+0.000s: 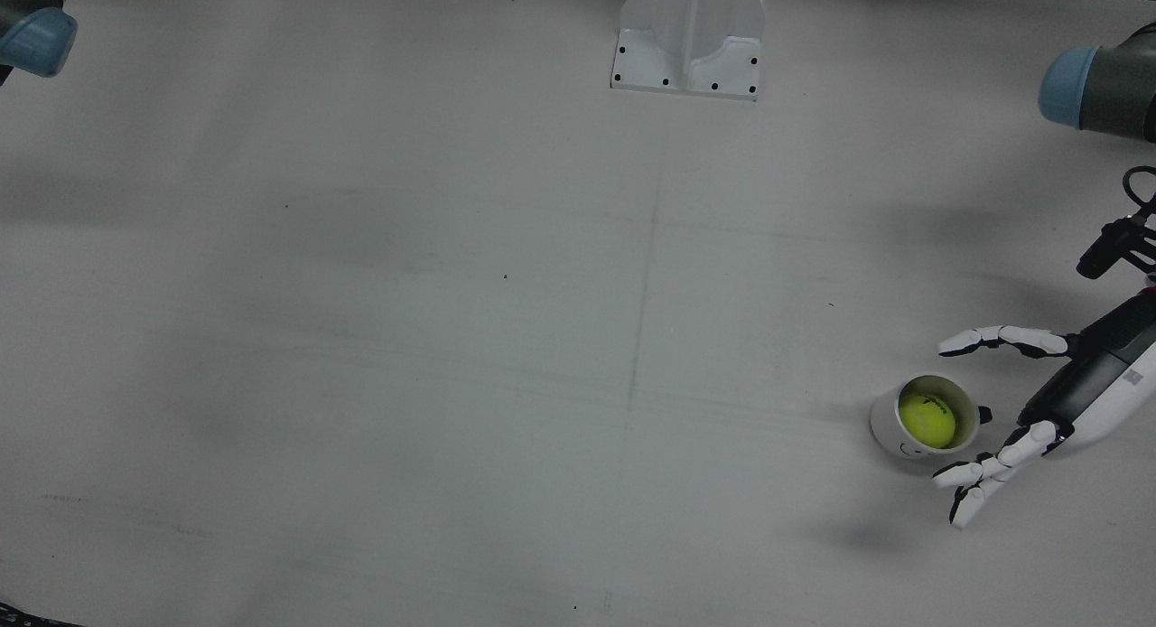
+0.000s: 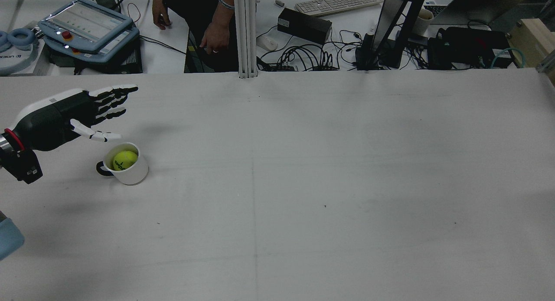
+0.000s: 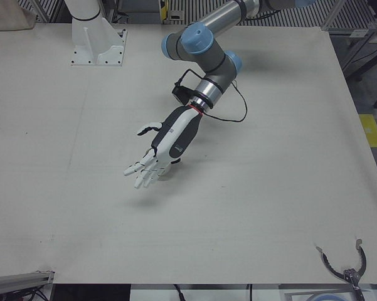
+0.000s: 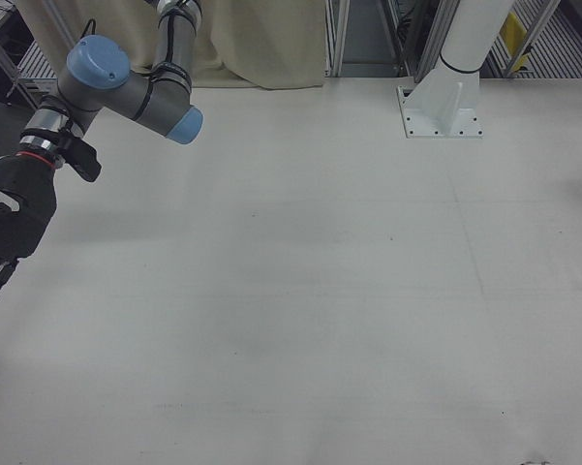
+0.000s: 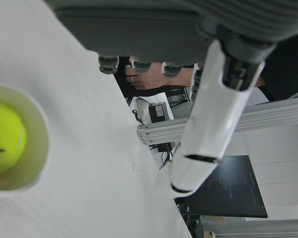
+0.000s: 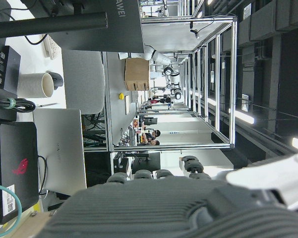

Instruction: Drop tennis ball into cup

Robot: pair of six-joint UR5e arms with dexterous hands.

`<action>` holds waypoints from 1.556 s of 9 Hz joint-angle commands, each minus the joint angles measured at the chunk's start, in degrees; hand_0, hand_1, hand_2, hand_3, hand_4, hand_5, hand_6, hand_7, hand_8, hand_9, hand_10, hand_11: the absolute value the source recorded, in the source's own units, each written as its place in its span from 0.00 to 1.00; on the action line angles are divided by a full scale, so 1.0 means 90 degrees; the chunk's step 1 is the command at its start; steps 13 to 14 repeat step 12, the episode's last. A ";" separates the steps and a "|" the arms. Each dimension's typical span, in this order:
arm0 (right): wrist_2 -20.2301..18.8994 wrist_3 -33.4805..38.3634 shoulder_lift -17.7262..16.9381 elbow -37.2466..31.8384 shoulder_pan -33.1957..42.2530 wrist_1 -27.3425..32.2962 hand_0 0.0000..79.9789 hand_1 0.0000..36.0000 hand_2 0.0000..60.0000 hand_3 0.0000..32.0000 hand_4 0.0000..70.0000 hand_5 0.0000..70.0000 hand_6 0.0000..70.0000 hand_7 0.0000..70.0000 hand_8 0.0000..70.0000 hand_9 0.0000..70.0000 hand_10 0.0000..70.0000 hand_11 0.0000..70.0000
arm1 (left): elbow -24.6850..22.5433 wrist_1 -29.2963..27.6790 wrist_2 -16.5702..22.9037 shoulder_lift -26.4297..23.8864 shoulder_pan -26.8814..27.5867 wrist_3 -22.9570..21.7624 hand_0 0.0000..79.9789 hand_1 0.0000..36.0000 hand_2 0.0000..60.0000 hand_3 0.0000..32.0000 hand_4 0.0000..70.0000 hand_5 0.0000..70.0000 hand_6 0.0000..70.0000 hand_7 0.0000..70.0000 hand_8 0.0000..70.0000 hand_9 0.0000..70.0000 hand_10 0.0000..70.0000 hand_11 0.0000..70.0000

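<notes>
The tennis ball (image 1: 927,419) sits inside the white cup (image 1: 886,424), which stands upright on the table (image 1: 452,338) near the edge on your left arm's side; the ball also shows yellow-green in the cup in the rear view (image 2: 125,160), and the cup's dark handle (image 2: 102,169) points toward the arm's side. Your left hand (image 1: 1075,383) hovers just beside the cup, not touching it, fingers spread apart and holding nothing; the thumb (image 1: 1002,340) and the other fingers (image 1: 980,482) reach out on either side of the cup in the front view. In the left hand view the cup rim (image 5: 42,148) and ball are at the picture's left edge, the hand's underside above. Your right hand (image 4: 10,228) shows only partly at the edge of the right-front view, well away from the cup; you can't tell its finger state. A white pedestal (image 1: 691,40) stands at the far middle of the table. A person's hand (image 2: 212,38) rests on the desk behind.
</notes>
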 commanded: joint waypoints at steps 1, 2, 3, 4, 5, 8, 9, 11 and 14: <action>0.0000 -0.0005 0.0000 0.0000 -0.0009 0.0000 0.00 0.00 0.00 0.00 0.00 0.00 0.00 0.00 0.00 0.00 0.00 0.00 | -0.0195 0.0129 0.0205 -0.0073 -0.1853 0.0061 0.78 1.00 0.86 0.00 0.11 0.13 0.03 0.00 0.00 0.00 0.02 0.08; 0.0000 -0.0005 0.0000 0.0000 0.0000 0.0000 0.00 0.00 0.00 0.00 0.00 0.00 0.00 0.00 0.00 0.00 0.00 0.00 | -0.0079 0.0110 0.0352 -0.0035 -0.2461 0.0090 0.72 0.96 0.65 0.00 0.05 0.11 0.01 0.00 0.00 0.00 0.00 0.04; 0.0000 -0.0005 0.0000 0.0000 0.0000 0.0000 0.00 0.00 0.00 0.00 0.00 0.00 0.00 0.00 0.00 0.00 0.00 0.00 | 0.0280 0.0023 0.0450 -0.0015 -0.2980 0.0120 0.69 0.88 0.55 0.00 0.00 0.10 0.00 0.00 0.00 0.00 0.00 0.00; 0.0000 -0.0005 0.0000 0.0000 0.0000 0.0000 0.00 0.00 0.00 0.00 0.00 0.00 0.00 0.00 0.00 0.00 0.00 0.00 | 0.0467 0.0031 0.0460 -0.0015 -0.3101 0.0110 0.70 0.93 0.63 0.00 0.00 0.10 0.00 0.00 0.00 0.00 0.00 0.00; 0.0000 -0.0005 0.0000 0.0000 0.0000 0.0000 0.00 0.00 0.00 0.00 0.00 0.00 0.00 0.00 0.00 0.00 0.00 0.00 | 0.0595 0.0032 0.0460 0.0005 -0.3102 0.0091 0.73 1.00 0.67 0.00 0.00 0.11 0.00 0.00 0.00 0.00 0.00 0.00; 0.0000 0.0005 0.0000 -0.0010 0.0000 0.0000 0.00 0.00 0.00 0.00 0.00 0.00 0.00 0.00 0.00 0.00 0.00 0.00 | 0.0548 0.0012 0.0460 0.0356 -0.3170 -0.0016 0.76 1.00 0.73 0.00 0.00 0.12 0.00 0.00 0.00 0.00 0.00 0.00; 0.0000 0.0005 -0.0009 -0.0010 -0.0009 0.0000 0.00 0.00 0.00 0.00 0.00 0.00 0.00 0.00 0.00 0.00 0.00 0.00 | 0.0538 0.0002 0.0460 0.0385 -0.3209 -0.0017 0.76 1.00 0.73 0.00 0.00 0.12 0.00 0.00 0.00 0.00 0.00 0.00; 0.0000 -0.0005 0.0000 0.0010 0.0000 0.0000 0.00 0.00 0.00 0.00 0.00 0.00 0.00 0.00 0.00 0.00 0.00 0.00 | 0.0441 -0.0017 0.0460 0.0531 -0.3210 -0.0017 0.75 1.00 0.73 0.00 0.00 0.12 0.00 0.00 0.00 0.00 0.00 0.00; 0.0000 -0.0005 0.0000 0.0010 0.0000 0.0000 0.00 0.00 0.00 0.00 0.00 0.00 0.00 0.00 0.00 0.00 0.00 0.00 | 0.0440 -0.0056 0.0460 0.0610 -0.3210 -0.0026 0.75 1.00 0.73 0.00 0.00 0.12 0.00 0.00 0.00 0.00 0.00 0.00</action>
